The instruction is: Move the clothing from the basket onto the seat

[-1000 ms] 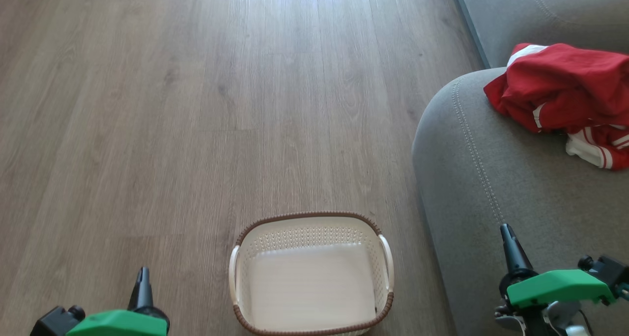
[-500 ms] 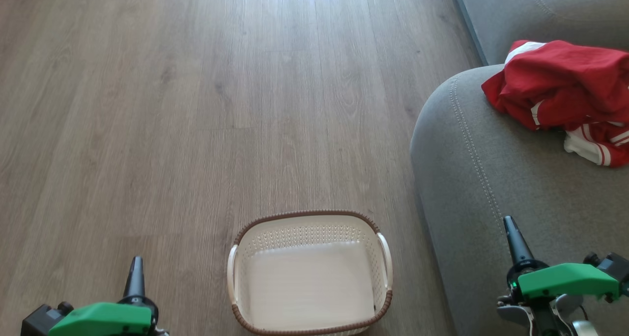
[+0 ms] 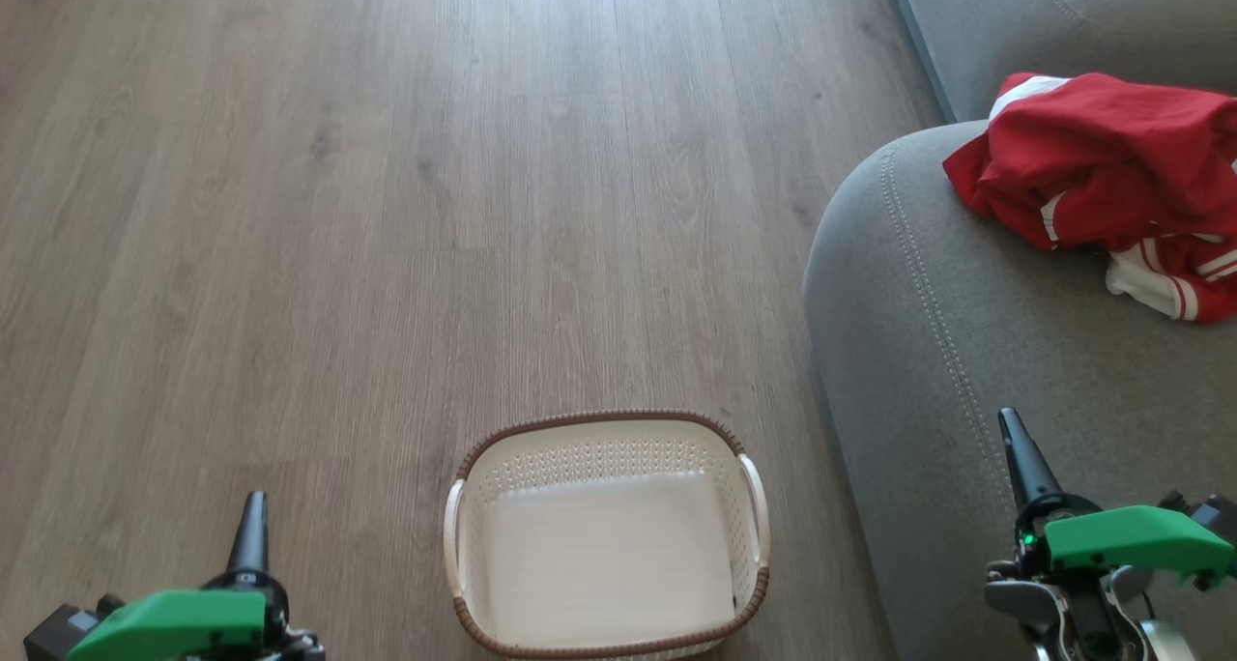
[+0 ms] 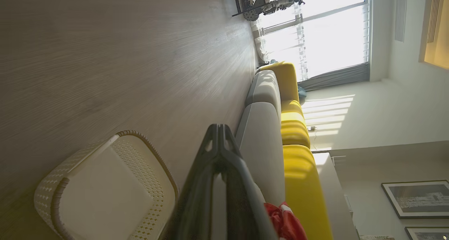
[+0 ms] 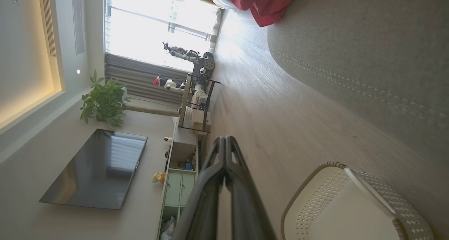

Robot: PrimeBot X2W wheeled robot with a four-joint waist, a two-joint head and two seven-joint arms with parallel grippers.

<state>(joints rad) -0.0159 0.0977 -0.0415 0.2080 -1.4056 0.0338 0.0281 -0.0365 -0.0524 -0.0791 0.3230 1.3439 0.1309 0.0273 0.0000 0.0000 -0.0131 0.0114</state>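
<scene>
Basket stands empty on the floor. Clothing lies heaped on the seat, beyond the basket to its right and well apart from it; transfer judged complete. Left gripper sits left of the basket, right gripper right of it, over the seat. Both pairs of fingers are clenched on nothing, consistent with arms parked and no load to carry.

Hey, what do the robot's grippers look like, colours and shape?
The left gripper and right gripper each have two long dark fingers tapering to a point, with small openings near the tips. A bright green cover sits behind each.
</scene>
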